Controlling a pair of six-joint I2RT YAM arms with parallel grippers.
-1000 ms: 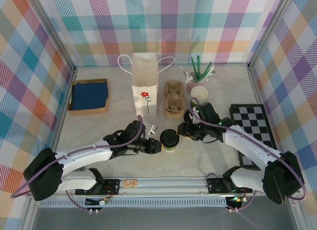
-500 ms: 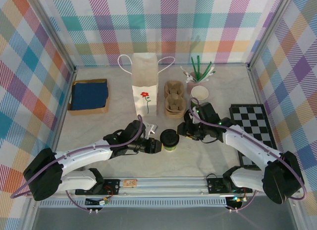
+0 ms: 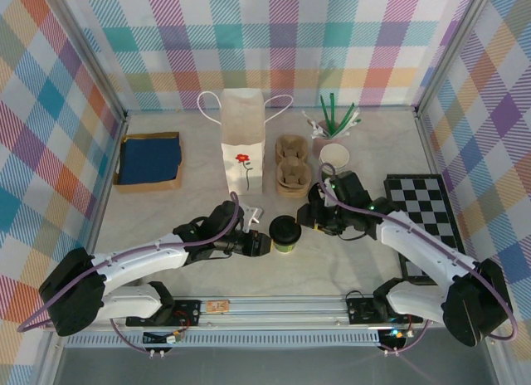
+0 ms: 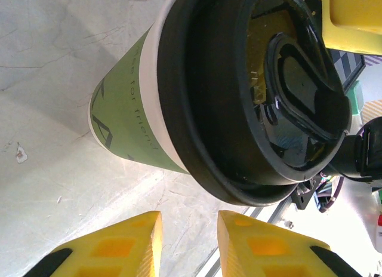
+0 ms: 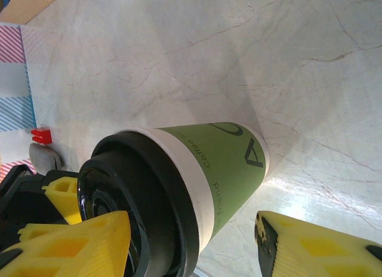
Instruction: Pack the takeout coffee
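1. The coffee cup (image 3: 284,233) is standing upright on the table (image 3: 332,269) between both pincers, not bagged yet.
2. The right pincer (image 5: 191,223) is beside it, unclenched and empty. The left pincer (image 4: 190,226) is sitting beside it, slightly ajar and empty.
3. Any sideways finger nudge risks tipping it.

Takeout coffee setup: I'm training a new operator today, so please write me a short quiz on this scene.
1. True or false: the takeout coffee stands upright on the table.
2. What stands immediately left of the cup carrier? A) white paper bag B) chessboard C) blue cloth
3. What sits between the right pincer's fingers?
Key: 1 true; 2 A; 3 nothing.
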